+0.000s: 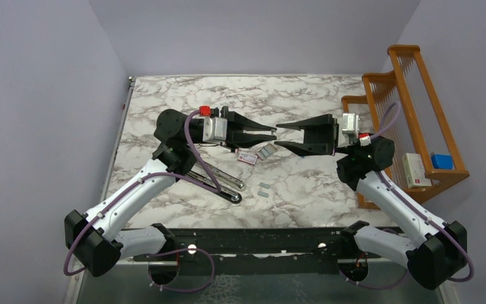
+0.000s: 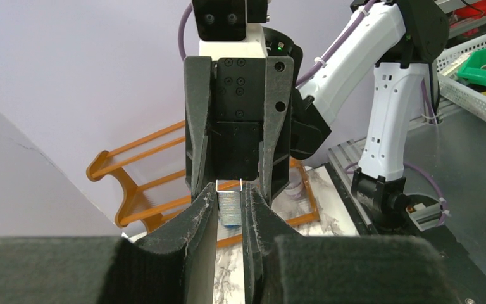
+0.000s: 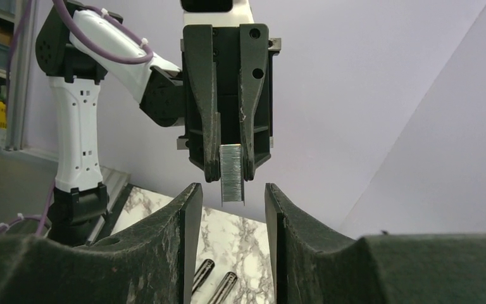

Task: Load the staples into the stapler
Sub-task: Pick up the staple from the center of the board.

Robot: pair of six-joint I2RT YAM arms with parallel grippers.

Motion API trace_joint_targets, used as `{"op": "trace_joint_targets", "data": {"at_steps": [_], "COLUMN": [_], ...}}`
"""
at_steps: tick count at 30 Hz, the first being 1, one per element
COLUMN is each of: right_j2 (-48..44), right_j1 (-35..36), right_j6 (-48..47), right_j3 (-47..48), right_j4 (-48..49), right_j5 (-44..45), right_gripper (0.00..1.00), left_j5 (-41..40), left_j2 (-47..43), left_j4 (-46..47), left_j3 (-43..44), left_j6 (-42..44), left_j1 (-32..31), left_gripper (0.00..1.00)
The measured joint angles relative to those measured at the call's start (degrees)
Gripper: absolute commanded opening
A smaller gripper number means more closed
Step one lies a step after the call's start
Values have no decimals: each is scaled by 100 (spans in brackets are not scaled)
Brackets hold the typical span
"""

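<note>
- Left end effector is closed on one staple strip, clamped across its flat sides. Part of the strip sticks out past the fingertips.
- Right end effector is open and meets the left tip to tip, well above the bench. Its fingers stand either side of the strip's free end, with no contact visible.
- Judgement: the strip has just gone in mid-air from the right arm to the left, as a pass or a regrasp. Lifted like this, both flat sides can be reached, which they could not be with the strip lying flat on the bench.
- Stapler lies on the bench near the left arm and shows as two shiny bars in a narrow V. It is probably swung open to bare the channel, but the channel itself cannot be made out.
- Spare staples lie loose just beside the small white-and-red box, under the two end effectors. A few more lie near the stapler's tip.
- Progress: no strip can be seen in the stapler, so loading looks not yet begun.
- Risk: the strip is thin. An uneven squeeze, or a release before the second grip is firm, could drop or break it.
</note>
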Motion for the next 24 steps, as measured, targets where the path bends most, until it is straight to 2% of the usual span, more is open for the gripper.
{"op": "trace_joint_targets", "data": {"at_steps": [5,9,12,15,19,21,24], "right_j2": [-400,-837,-1130,-1161,-490,11,756], "right_j1": [0,2,7,24,26,-2,-118], "right_j6": [-310,-542,-732,-922,-1012,-1049,-1023], "right_j3": [-39,-72,-55,334,1685,2232,2623], "right_j4": [-479,-896,-1491,-2728,-4920,-5943,-7208], "right_j5": [503,1576,2710,4129,6070,6664,6854], "right_gripper": [60,71,73,76,79,80,80], "left_j5": [-166,-293,-361,-420,-479,-542,-662], "left_j2": [-83,-199,-227,-212,44,188,385], "left_j4": [-4,-164,-461,-1117,-2586,-3233,-3989], "left_j3": [-39,-79,-79,-52,409,599,684], "left_j6": [170,479,789,1292,2170,2544,2979], "left_j1": [0,0,7,11,13,13,13], "left_gripper": [0,0,0,0,0,0,0]}}
